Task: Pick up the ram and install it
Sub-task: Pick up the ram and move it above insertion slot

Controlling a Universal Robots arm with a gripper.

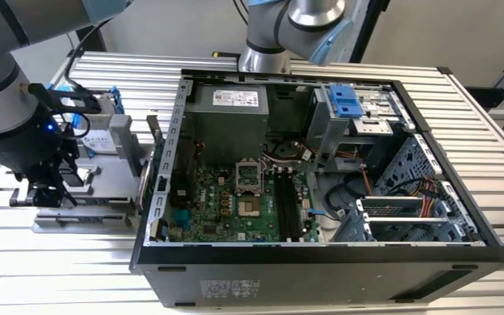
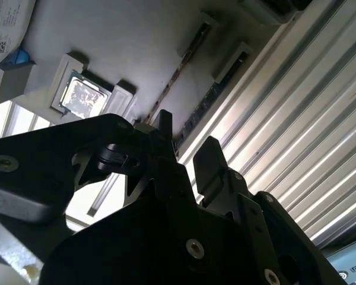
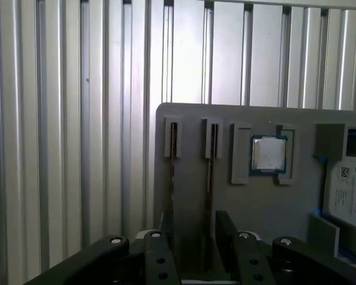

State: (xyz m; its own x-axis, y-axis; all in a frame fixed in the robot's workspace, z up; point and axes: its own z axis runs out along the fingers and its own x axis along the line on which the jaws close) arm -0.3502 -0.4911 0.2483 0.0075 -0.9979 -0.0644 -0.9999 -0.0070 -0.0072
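Note:
Two ram sticks stand on edge in slots of a grey fixture [image 3: 255, 202]. In the first wrist view one ram [image 3: 210, 178] runs down into the gap between my fingers, and the other ram [image 3: 172, 160] lies just beside one fingertip [image 3: 168, 228]. My gripper [image 3: 197, 234] is open, hovering above the first stick. The second wrist view shows the same: the gripper [image 2: 187, 142] is open over the ram [image 2: 203, 104]. In the exterior view the gripper [image 1: 46, 195] hangs over the fixture at the exterior view's left, beside the open computer case [image 1: 322, 256].
A processor chip [image 3: 267, 154] and a silver hard drive [image 3: 351, 193] with a blue frame sit on the same fixture. Inside the case the motherboard's long black slots [image 1: 287, 197] lie near the middle. The table [image 1: 497, 131] is ribbed aluminium.

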